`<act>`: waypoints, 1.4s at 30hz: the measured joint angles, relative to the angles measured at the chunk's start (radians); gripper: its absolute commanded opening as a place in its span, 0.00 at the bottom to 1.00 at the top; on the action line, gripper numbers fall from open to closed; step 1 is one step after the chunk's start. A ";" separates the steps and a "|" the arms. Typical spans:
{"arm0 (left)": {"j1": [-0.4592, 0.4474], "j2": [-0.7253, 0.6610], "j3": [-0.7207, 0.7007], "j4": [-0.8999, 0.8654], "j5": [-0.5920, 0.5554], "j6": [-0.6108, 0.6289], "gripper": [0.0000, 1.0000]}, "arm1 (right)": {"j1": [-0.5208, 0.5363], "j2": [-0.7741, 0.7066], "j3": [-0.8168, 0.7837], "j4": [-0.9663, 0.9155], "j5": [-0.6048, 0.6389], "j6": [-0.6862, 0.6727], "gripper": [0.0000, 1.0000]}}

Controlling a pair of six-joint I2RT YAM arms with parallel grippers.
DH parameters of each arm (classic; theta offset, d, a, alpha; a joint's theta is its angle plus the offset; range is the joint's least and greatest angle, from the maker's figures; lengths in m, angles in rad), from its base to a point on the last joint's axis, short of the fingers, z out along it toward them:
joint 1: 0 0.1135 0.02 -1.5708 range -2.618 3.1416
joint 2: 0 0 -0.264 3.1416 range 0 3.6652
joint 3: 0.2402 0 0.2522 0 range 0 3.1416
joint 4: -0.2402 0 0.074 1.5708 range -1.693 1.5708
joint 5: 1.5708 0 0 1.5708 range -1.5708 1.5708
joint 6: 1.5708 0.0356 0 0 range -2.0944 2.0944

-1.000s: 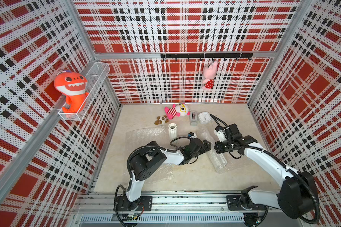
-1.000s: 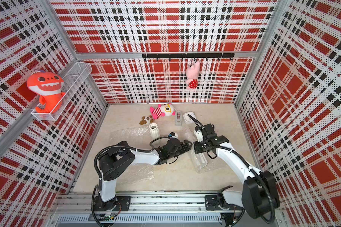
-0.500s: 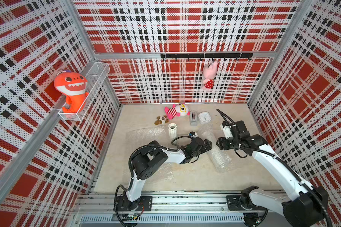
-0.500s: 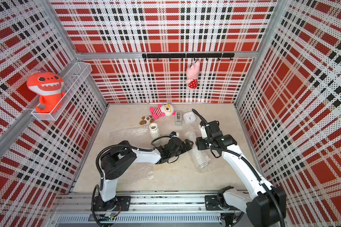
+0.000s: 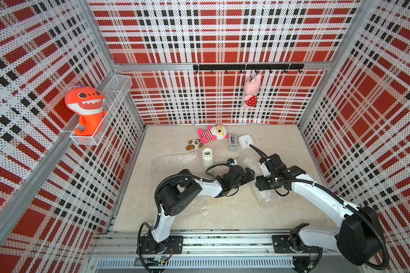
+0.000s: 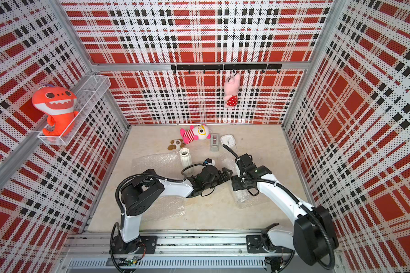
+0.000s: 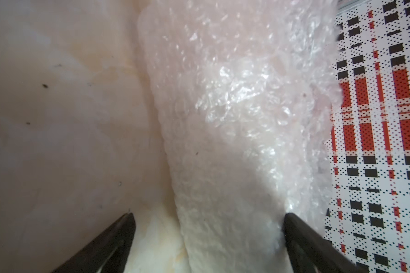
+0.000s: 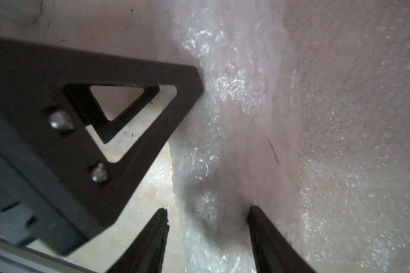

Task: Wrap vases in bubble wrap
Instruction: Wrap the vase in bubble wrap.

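A slim white ribbed ceramic vase (image 5: 207, 158) stands upright and bare on the beige table (image 5: 234, 212); every place below is given from it. Just beside the vase, on the left arm's side, a flat translucent bubble-wrap sheet (image 5: 173, 166) lies spread out, running under that arm toward the robot's bases. On the vase's other side, and nearer the bases, lies a rolled bundle of clear bubble wrap (image 5: 264, 198). The taller vase is not plainly visible; it is probably inside that roll.

The change is at the right claw (image 8: 207, 209). A second ago it was pressed together over the roll. Now its black jaws stand partly spread, with a raised fold of wrap lying between them (whether the fold touches either jaw cannot be told). The arm swung briefly away from the vase and has come back over the roll, which looks to be in the same spot.

The left claw (image 7: 208, 215) stays spread wide and pinches nothing. Its fingertips sit either side of the roll's edge that faces the vase.

So neither claw now pins the wrap. This reads as a release, either to take a new grip or because the first wrap is nearly finished. The springy plastic may loosen while it lies free. The upright vase and the flat sheet remain untouched, so at best about half the job is done.
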 measured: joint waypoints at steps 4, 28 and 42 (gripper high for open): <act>0.004 0.000 0.001 0.001 0.002 0.006 1.00 | 0.000 0.007 -0.001 0.017 0.005 0.002 0.67; 0.015 -0.172 -0.023 -0.082 -0.050 0.022 0.98 | -0.006 0.123 0.001 0.080 0.100 -0.035 0.85; 0.010 -0.281 -0.133 -0.149 -0.084 0.027 0.98 | -0.010 0.169 -0.018 0.198 -0.007 -0.042 0.86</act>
